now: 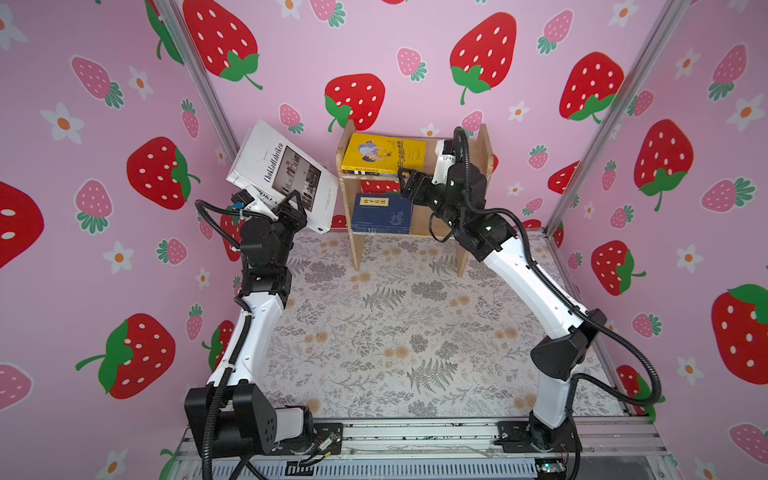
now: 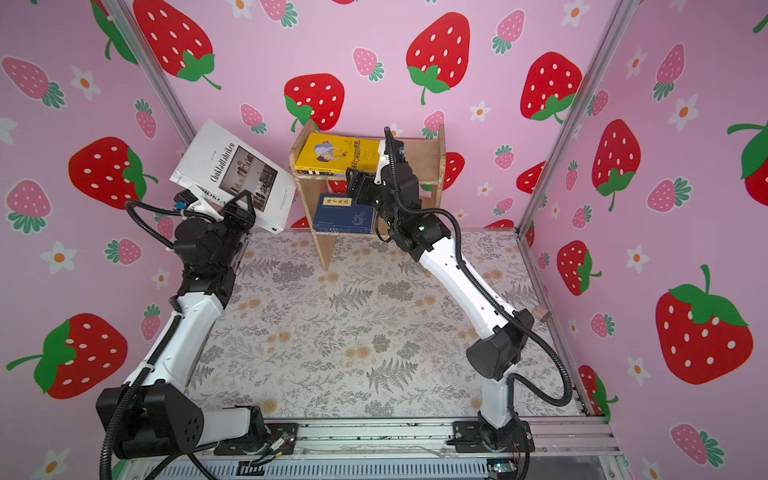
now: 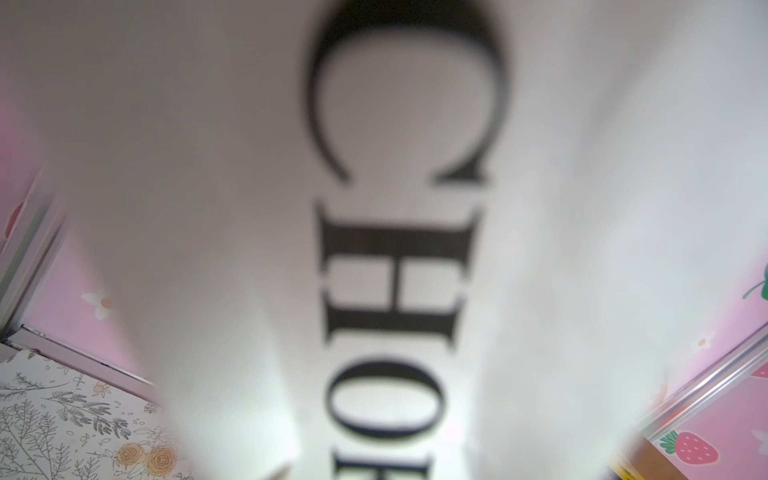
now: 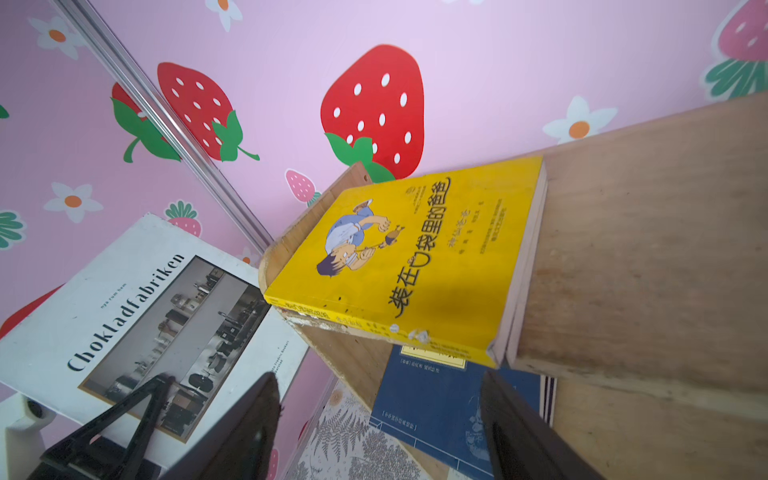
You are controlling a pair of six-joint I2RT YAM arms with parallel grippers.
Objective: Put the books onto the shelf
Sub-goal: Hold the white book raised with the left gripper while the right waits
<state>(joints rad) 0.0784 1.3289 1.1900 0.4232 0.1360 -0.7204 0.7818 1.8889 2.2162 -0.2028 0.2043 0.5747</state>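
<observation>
The thick white "Chokladfabriken" book (image 1: 270, 166) (image 2: 216, 166) (image 4: 124, 291) hangs tilted in the air left of the shelf, with my left gripper (image 1: 289, 203) (image 2: 241, 203) shut on its lower spine edge. Its blurred spine (image 3: 582, 208) fills the left wrist view and hides the jaws. The light-wood shelf (image 1: 484, 153) (image 2: 436, 153) (image 4: 644, 249) stands at the back wall. A yellow cartoon-cover book (image 1: 384, 151) (image 2: 336, 151) (image 4: 415, 257) lies flat on another book on the top tier. Navy books (image 1: 382, 214) (image 2: 345, 214) (image 4: 432, 407) lie stacked on the lower tier. My right gripper (image 1: 405, 183) (image 2: 355, 183) (image 4: 382, 395) is open and empty, just in front of the shelf.
A floral mat (image 1: 374, 332) covers the table. Pink strawberry walls close in three sides, with aluminium posts (image 1: 602, 124) in the back corners. A small wooden block (image 2: 541, 312) sits at the mat's right edge. A metal rail (image 1: 415, 432) runs along the front.
</observation>
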